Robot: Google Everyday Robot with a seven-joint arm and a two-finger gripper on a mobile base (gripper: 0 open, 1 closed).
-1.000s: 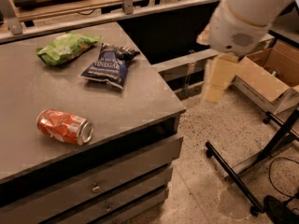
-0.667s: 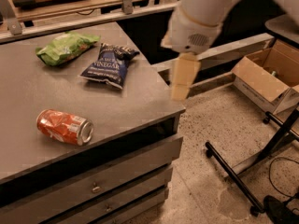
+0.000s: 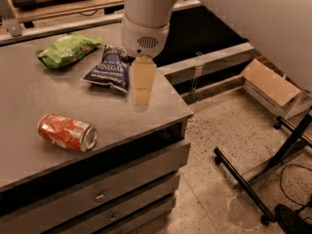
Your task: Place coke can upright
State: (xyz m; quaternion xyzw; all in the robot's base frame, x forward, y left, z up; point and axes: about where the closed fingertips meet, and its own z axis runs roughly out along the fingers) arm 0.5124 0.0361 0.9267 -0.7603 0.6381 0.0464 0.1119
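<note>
- Can point(image 3: 67, 132): lies on its side on the table point(image 3: 29, 94), near the front edge, silver end facing right.
- Gripper point(image 3: 142, 94): hangs over the table's right part, just beside the blue bag point(image 3: 108, 67), well apart from the can; spread or pressed together, cannot tell.
- Risk: a nudged can likely rolls off the front edge.
- Risk: a low sweep may snag the bag.

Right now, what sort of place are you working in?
Probably a lab or workshop: grey drawer cabinet, speckled floor, cardboard box, black metal stand. The gripper hovers over the cabinet top beside the blue chip bag.
</note>
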